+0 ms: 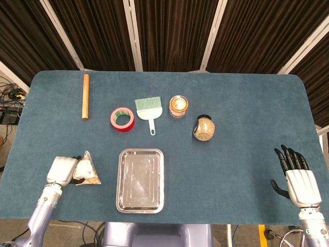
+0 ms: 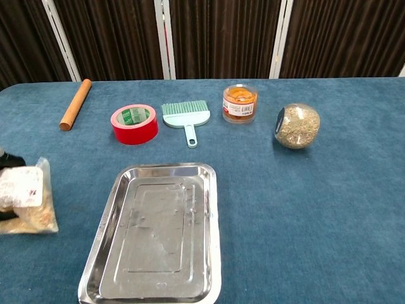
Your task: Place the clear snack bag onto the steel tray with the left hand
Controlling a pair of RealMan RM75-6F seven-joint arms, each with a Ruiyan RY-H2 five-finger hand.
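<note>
Clear plastic is slippery stuff — the left hand [image 1: 62,170] grips the clear snack bag [image 1: 87,171] at its left end, on the tabletop [image 1: 231,154] beside the steel tray [image 1: 140,180], so the sagging bag could slide free or snag the rim.

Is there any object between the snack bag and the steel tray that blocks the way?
No. The left hand holds the snack bag, and only bare table lies between it and the steel tray.

Head view high overhead, chest view low and closer, both sharing tray [image 1: 140,180] [image 2: 155,234].
</note>
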